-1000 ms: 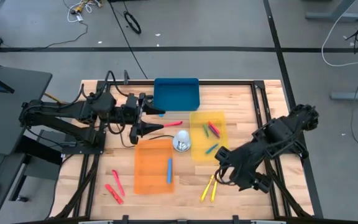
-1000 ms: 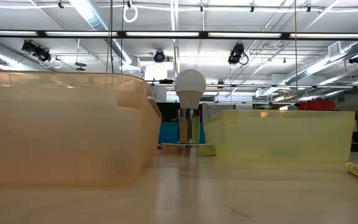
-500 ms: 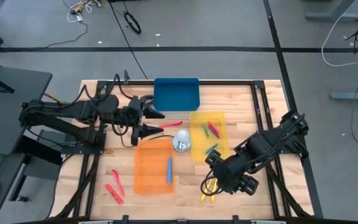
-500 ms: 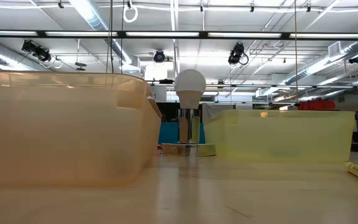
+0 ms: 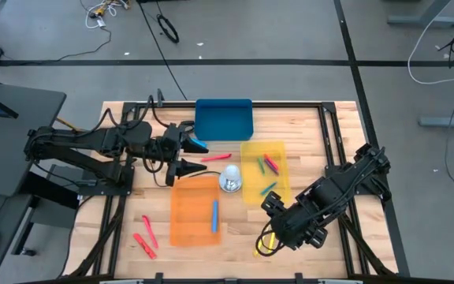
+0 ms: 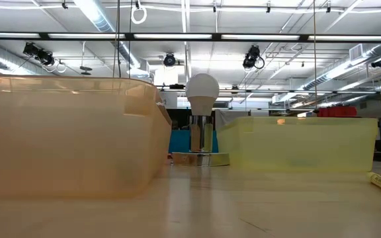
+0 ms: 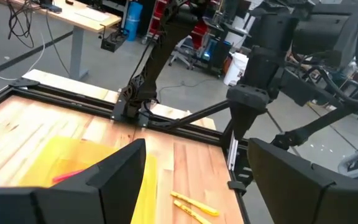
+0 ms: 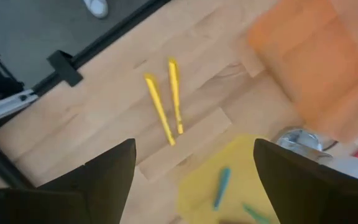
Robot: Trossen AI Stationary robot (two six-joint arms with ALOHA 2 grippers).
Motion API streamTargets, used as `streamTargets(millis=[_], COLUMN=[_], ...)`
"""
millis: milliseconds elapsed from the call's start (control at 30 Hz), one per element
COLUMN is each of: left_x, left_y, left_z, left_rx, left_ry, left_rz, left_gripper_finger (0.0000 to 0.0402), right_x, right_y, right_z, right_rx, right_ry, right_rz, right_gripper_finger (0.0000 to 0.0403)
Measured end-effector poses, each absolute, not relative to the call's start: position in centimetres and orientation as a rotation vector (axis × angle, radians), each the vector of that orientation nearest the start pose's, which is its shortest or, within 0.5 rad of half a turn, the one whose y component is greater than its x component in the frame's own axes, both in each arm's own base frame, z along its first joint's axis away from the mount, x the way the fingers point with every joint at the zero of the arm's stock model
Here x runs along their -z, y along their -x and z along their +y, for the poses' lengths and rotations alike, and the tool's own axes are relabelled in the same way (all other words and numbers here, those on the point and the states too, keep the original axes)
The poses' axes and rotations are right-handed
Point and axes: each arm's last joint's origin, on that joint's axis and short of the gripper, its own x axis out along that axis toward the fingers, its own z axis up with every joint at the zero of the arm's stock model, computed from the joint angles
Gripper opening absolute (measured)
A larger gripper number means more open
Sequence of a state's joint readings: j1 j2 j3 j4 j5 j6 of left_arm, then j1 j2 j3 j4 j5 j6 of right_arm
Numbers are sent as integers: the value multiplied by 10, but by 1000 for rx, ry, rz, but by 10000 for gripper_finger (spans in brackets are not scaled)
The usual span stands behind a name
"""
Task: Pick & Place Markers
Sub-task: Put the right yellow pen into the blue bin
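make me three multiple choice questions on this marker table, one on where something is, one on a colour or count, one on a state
1. Where does the light blue marker lie?
A. in the orange tray
B. in the blue tray
C. on bare wood

2. How many yellow markers lie side by side on the table?
A. one
B. two
C. four

3. How is the right gripper?
A. shut on a marker
B. open, holding nothing
C. shut on a tray

Key: 1 A, the high view shows it inside the orange tray. 2 B, the right wrist view shows a pair on the wood. 3 B, its fingers stand wide apart with nothing between them.
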State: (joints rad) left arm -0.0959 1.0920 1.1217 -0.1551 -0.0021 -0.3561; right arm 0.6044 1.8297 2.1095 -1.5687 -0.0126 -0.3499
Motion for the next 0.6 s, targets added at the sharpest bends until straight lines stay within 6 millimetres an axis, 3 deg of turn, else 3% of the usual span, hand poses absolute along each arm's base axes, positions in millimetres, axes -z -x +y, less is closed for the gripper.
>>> streamTargets(millis=[100,333,600], left_x=[-393,-393,-393], left_y=[-236,-236,-236], left_z=[-23,-23,-23], left_rx=[70,71,72], left_ry=[349,349,349], left_rz=[141,140,140], left_gripper_finger=[287,287,287], right_x=[-381,-331,-281], right_y=[-278,-279,-279], right_z=[192,200,218], right_rx=[-759,-812,-877], right_ry=[693,761,823], right_rz=[1156,1289,1240], right_gripper_finger=[327,327,327])
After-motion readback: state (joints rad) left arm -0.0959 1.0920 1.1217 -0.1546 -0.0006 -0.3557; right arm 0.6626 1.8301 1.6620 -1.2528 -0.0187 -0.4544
